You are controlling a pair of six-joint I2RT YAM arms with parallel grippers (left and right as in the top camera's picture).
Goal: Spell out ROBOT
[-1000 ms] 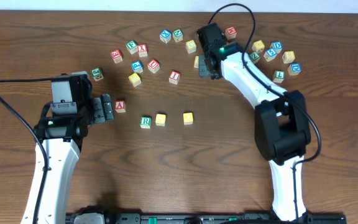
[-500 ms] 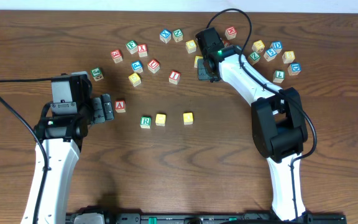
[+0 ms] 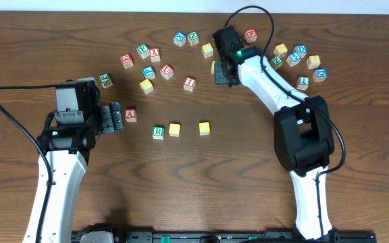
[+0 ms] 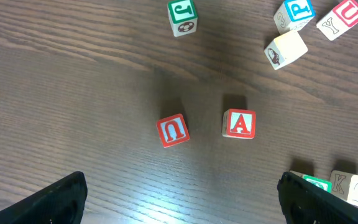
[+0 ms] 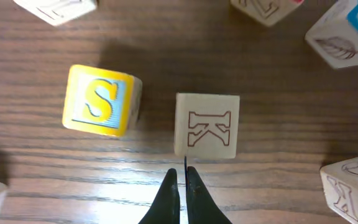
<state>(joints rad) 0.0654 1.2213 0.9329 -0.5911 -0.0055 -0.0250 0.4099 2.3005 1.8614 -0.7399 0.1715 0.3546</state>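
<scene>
ROBOT so far: R cube [image 3: 158, 132], yellow cube [image 3: 174, 129] just beside it, second yellow cube [image 3: 204, 128] further along, gap likely kept for B. Right gripper [image 5: 183, 177], fingers pressed together, well beyond R cube, tips at K-faced cube [image 5: 207, 126], probably nudging. Left gripper [image 3: 116, 118] spread wide, idle.

The counter [image 3: 201, 189] is seen as dark, grained wood with a faint sheen. The K cube [image 5: 207, 126] is shown in pale, bare wood; the S cube [image 5: 99, 101] is painted yellow. The right gripper [image 5: 183, 172] is finished matt black.
</scene>
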